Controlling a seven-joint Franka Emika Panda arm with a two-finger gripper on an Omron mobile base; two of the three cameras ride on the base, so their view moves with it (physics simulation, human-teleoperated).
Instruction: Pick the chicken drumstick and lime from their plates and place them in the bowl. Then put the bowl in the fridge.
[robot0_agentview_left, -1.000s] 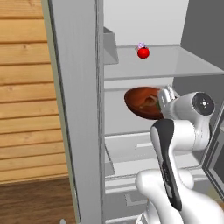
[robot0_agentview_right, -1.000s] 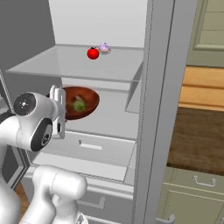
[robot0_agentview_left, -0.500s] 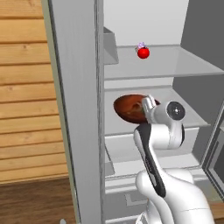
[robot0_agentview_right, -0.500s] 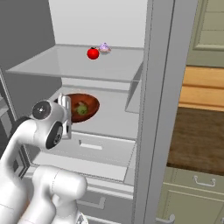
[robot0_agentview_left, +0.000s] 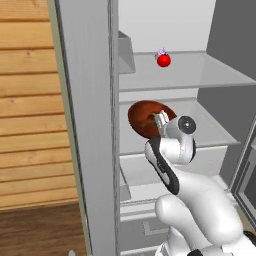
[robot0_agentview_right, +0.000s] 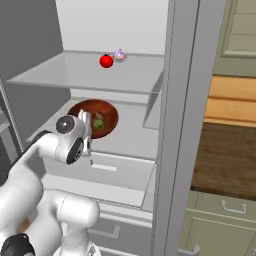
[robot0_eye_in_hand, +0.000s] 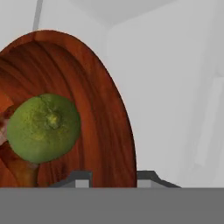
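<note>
Left base view: open fridge, white inside, with the bowl resting on the middle shelf; gripper raised at the bowl's near rim, fingers reaching up over its edge; red ball alone on the glass shelf above, with a small pale purple thing just behind it. Right base view: same bowl on the shelf with the lime lying inside; gripper at the rim nearest the arm, jaws narrow with the rim between them; red ball and purple thing side by side overhead. Hand view: bowl seen close, rim running down between the two fingertips, one tip on each side of the wood, set close about it, full clamp or slight slack not discernible; lime against the dark inner wall; reddish-brown patch at the left edge, probably the chicken drumstick, too cropped to be sure.
</note>
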